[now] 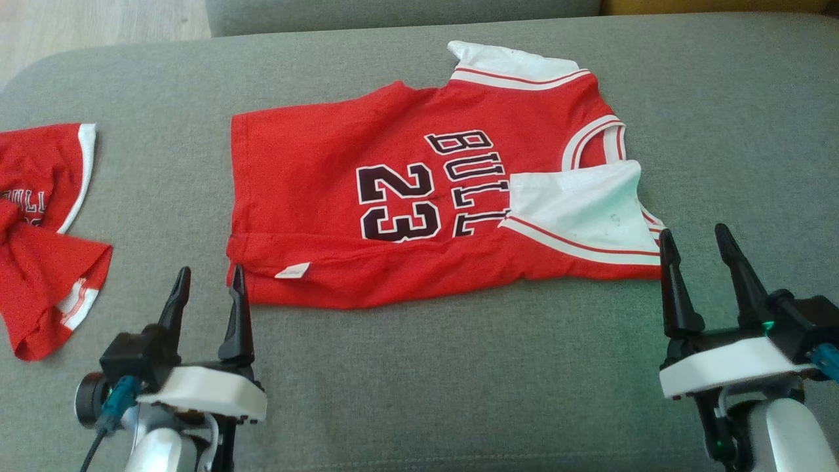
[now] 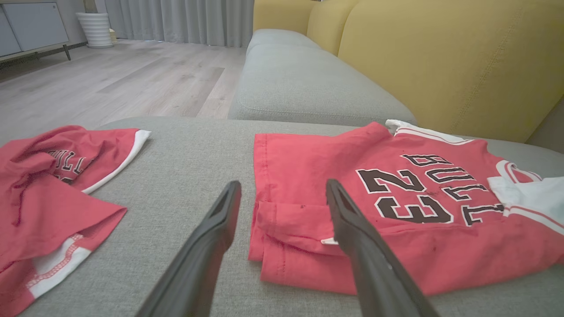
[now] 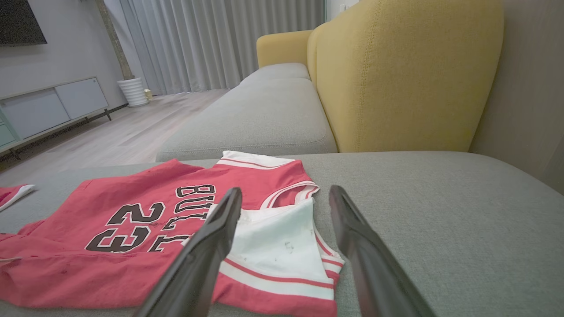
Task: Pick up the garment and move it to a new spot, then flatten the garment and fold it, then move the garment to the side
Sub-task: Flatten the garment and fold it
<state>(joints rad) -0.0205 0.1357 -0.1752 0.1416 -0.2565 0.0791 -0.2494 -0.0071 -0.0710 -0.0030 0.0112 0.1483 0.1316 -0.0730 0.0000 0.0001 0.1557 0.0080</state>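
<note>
The garment (image 1: 367, 196) is a red jersey with white sleeves and the number 23, lying spread on the grey cushion (image 1: 459, 367), near edge folded up. It also lies in the left wrist view (image 2: 396, 207) and the right wrist view (image 3: 145, 229). My left gripper (image 1: 208, 280) stands open just before the jersey's near left corner, empty; its fingers (image 2: 352, 229) frame that corner (image 2: 282, 229). My right gripper (image 1: 695, 240) is open and empty at the jersey's right end, beside the folded white sleeve (image 1: 583, 210); that sleeve (image 3: 277, 246) lies to the left of its fingers.
A second red garment (image 1: 46, 229) lies crumpled at the cushion's left edge. Behind the cushion are a further grey seat (image 2: 299, 83) and a yellow backrest (image 3: 396, 75). Wooden floor (image 2: 110, 83) lies off to the left.
</note>
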